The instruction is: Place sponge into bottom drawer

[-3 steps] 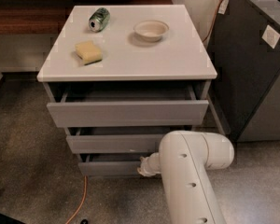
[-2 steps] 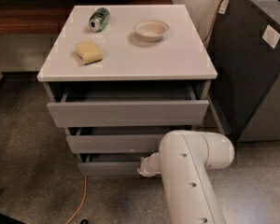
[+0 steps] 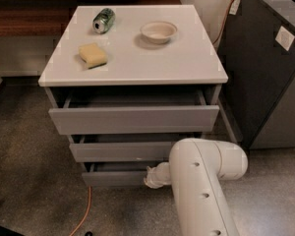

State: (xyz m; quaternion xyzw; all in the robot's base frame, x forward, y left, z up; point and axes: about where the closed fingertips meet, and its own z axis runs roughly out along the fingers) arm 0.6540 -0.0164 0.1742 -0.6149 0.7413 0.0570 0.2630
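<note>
The pale yellow sponge (image 3: 93, 55) lies on the white top of the drawer cabinet (image 3: 187, 63), at its left side. The bottom drawer (image 3: 113, 178) is the lowest and narrowest grey one and stands pulled out a little. My gripper (image 3: 151, 177) is low down at the right part of that drawer's front, at the end of my white arm (image 3: 201, 191), which covers the drawer's right end. The gripper is far below the sponge and holds nothing that I can see.
A green can (image 3: 103, 20) lies on its side at the back left of the top, and a white bowl (image 3: 159, 31) stands at the back middle. The top drawer (image 3: 132, 118) and middle drawer (image 3: 118, 150) are partly open. A dark cabinet (image 3: 265, 68) stands right. An orange cable (image 3: 83, 213) lies on the floor.
</note>
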